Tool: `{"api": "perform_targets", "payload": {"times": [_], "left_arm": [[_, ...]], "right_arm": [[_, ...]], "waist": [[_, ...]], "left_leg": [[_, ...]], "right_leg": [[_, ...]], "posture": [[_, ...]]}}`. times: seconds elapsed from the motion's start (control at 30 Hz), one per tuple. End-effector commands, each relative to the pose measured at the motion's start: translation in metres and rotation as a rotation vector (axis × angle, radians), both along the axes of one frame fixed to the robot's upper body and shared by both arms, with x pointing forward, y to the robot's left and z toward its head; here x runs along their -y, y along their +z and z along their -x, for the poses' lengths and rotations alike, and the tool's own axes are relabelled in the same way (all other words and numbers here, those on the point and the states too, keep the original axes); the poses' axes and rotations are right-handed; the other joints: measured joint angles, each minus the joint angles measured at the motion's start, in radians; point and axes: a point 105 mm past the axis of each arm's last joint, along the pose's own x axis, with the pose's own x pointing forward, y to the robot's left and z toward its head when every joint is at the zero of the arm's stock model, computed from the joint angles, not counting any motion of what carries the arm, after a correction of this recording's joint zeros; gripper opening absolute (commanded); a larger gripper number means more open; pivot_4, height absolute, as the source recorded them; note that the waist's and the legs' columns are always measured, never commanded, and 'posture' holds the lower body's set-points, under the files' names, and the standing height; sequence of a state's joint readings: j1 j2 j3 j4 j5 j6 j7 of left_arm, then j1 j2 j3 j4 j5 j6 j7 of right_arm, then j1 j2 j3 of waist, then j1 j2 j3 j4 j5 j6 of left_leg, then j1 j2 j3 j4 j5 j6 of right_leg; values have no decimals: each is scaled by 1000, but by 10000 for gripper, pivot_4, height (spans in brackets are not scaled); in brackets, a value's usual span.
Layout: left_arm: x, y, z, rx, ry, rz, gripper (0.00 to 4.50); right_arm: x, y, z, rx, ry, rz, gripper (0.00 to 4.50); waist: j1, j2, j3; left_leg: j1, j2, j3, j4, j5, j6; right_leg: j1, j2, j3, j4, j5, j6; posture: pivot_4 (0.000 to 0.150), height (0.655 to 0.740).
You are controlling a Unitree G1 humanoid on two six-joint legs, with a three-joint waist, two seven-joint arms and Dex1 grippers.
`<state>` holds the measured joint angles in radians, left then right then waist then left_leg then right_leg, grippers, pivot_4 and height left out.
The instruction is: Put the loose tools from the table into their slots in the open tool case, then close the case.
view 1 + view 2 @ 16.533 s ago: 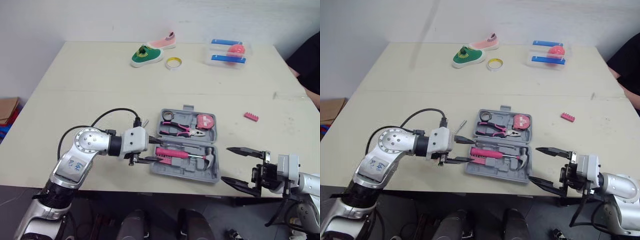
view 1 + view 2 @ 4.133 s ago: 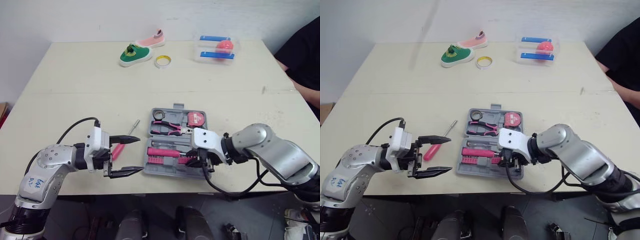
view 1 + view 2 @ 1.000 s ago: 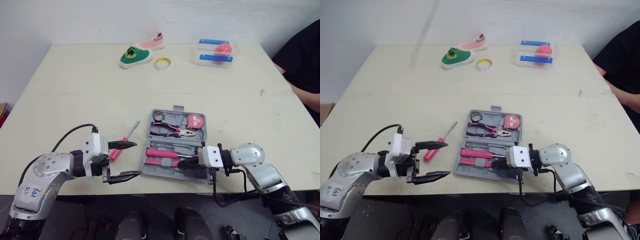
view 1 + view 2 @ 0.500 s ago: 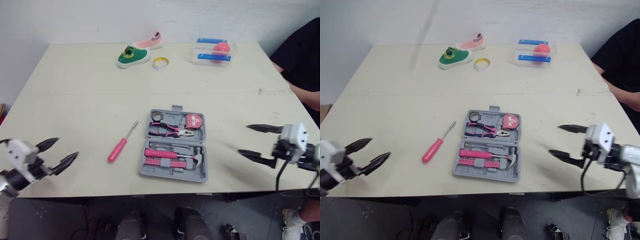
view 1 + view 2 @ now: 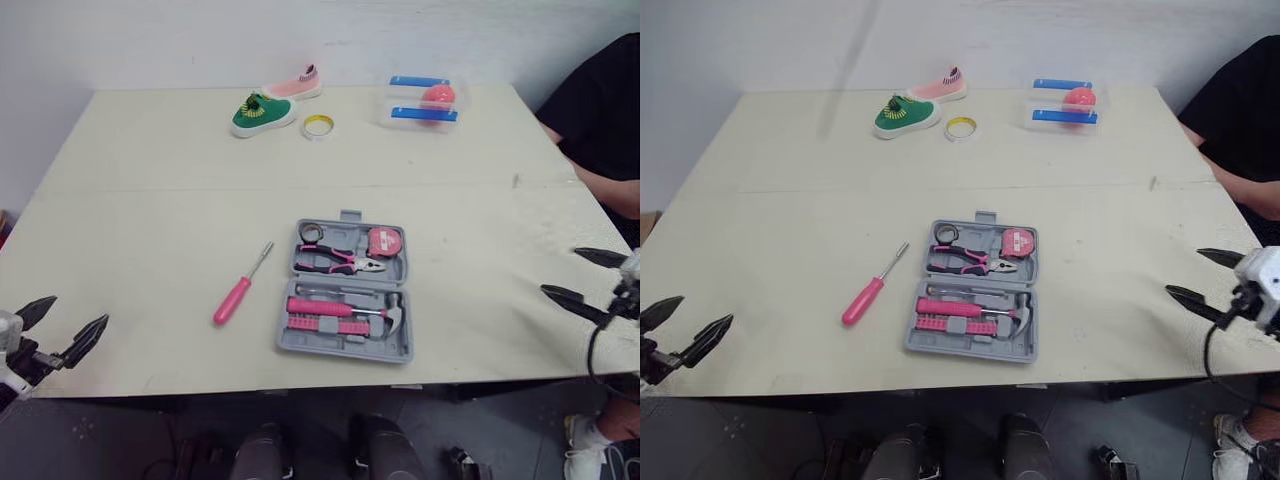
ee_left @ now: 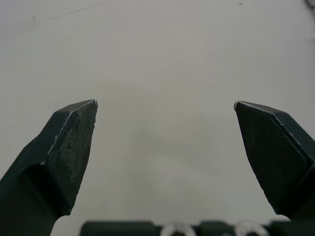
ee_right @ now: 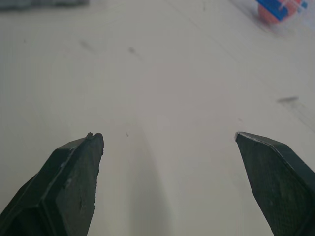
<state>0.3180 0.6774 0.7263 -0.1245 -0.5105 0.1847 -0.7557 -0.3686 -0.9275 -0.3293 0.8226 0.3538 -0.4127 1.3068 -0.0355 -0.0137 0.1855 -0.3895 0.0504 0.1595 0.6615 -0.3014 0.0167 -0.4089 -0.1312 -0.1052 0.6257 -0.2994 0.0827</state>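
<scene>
Claws wide, empty: left claw (image 5: 66, 321), right claw (image 5: 570, 272); screwdriver (image 5: 238, 292) could be knocked rolling by off-axis approach, case (image 5: 340, 350) left unclosed.

A pale cream rectangular surface (image 5: 150, 170), crossed side to side by a thin seam (image 5: 200, 190), stands with its far edge against a plain white wall (image 5: 150, 40). Dark grey floor (image 5: 130, 450) shows below its near edge. The light is soft and even.
</scene>
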Motion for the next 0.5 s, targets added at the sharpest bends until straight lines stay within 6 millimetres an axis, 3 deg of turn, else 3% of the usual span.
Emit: {"api": "perform_targets", "payload": {"times": [0.03, 0.13, 0.2, 0.33, 0.5], "left_arm": [[34, 13, -9, -12, -136, 4, 45000], [83, 32, -18, -43, -311, 184, 45000], [105, 34, -23, -108, -380, 163, 45000], [116, 24, -53, -228, -270, 74, 45000], [130, 7, -73, -306, -222, 20, 45000]], "right_arm": [[-33, 30, -1, 131, 156, -133, 44541], [-71, 41, 3, 179, 304, -214, 44541], [-90, 41, 10, 163, 397, -191, 44541], [-123, 48, 23, 155, 566, -239, 44541], [-147, 42, 43, 119, 726, -287, 44541]], "waist": [[1, 0, 0], [8, 1, 0], [13, 1, 0], [24, 1, 0], [22, 1, 0]], "left_leg": [[0, 0, 0, 0, 0, 0], [0, 0, 0, -1, 2, 2], [0, -1, -2, -1, 2, 1], [0, -2, -2, -1, 2, 1], [0, -2, 0, -1, 5, 4]], "right_leg": [[0, 0, 0, 0, 0, 0], [0, 0, 0, 0, 0, 0], [1, -1, -1, 1, 0, 0], [1, -1, 0, 1, 0, 1], [1, 1, 0, 1, 0, 1]], "posture": [[1500, 7400], [1500, 7400], [1500, 7400], [1500, 7400], [1500, 7400]]}}
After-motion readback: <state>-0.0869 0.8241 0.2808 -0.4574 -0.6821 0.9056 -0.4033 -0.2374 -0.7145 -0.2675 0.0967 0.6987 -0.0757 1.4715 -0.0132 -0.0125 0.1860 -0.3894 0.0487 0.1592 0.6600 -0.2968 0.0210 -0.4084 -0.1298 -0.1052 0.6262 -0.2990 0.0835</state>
